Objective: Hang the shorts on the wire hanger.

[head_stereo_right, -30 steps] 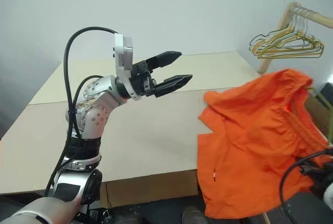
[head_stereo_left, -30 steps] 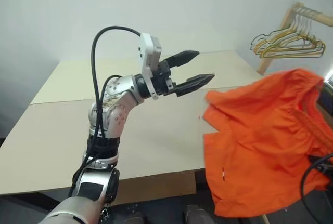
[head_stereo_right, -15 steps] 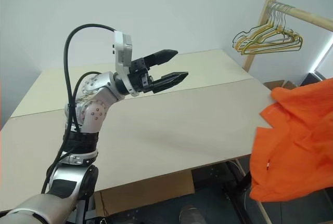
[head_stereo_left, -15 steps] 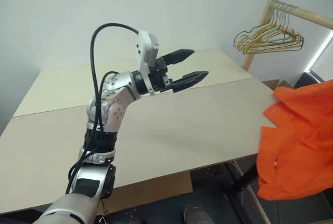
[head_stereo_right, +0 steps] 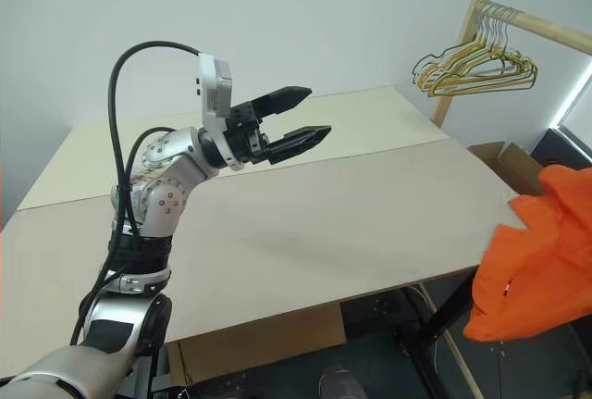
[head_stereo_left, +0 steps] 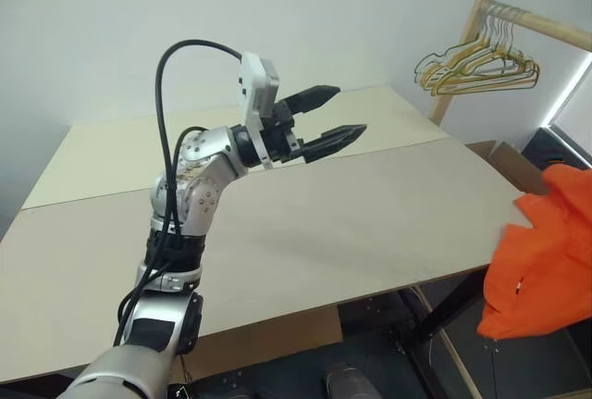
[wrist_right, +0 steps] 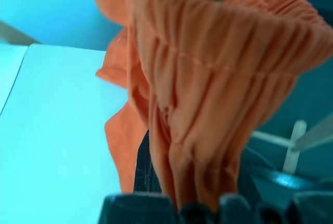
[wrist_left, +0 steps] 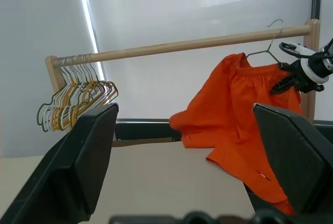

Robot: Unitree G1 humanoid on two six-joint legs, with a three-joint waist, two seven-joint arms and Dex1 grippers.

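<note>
The bright orange shorts hang in the air past the table's right edge. In the left wrist view the shorts drape from the thin wire hanger, whose hook rises by the wooden rod. My right gripper is shut on the gathered waistband beside the hanger's shoulder. Whether the hook rests on the rod I cannot tell. My left gripper is raised over the table's far half, open and holding nothing, pointing to the right.
A wooden clothes rack stands beyond the table's far right corner, with bunched yellow and pale hangers at its far end. A cardboard box sits on the floor by the table's right edge.
The shorts have swung to the right, off the table and toward the rack, carried by my right gripper. The view turned right early on. My left gripper stayed in place, open.
</note>
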